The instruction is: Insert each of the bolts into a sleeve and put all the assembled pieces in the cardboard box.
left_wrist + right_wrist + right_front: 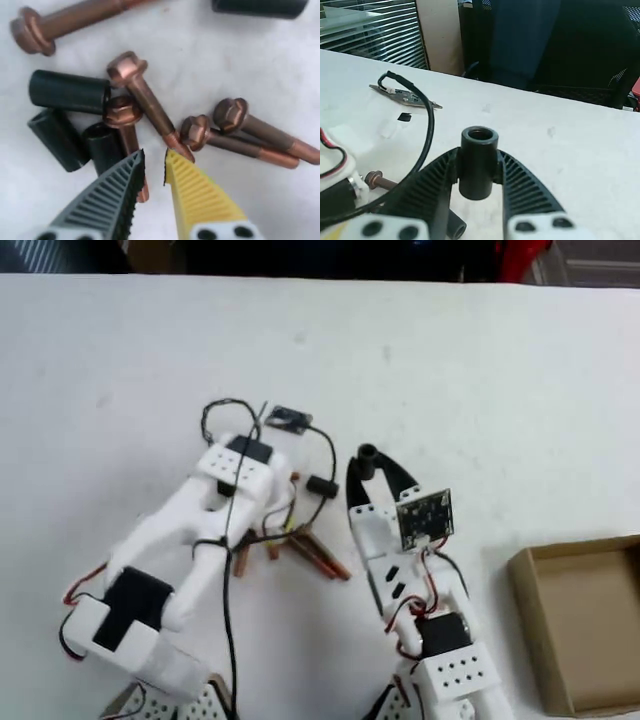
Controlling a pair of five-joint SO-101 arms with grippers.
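Over the bolt heap (150, 102), left claw (154, 162) slightly spread; right claw (477, 156) tight on upright sleeve (478, 165), cable (428, 130) alongside.

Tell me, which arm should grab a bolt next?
Left, probably. The left gripper hangs open over the pile of bolts, while the right gripper is shut on a sleeve, holding it upright.

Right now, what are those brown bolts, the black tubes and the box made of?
The bolts look like metal with a coppery, slightly shiny coat: light glints along the shafts. The black tubes look like matte plastic or rubber, hard to tell which; dull, no glint. The box looks like plain brown cardboard, with thin folded walls.
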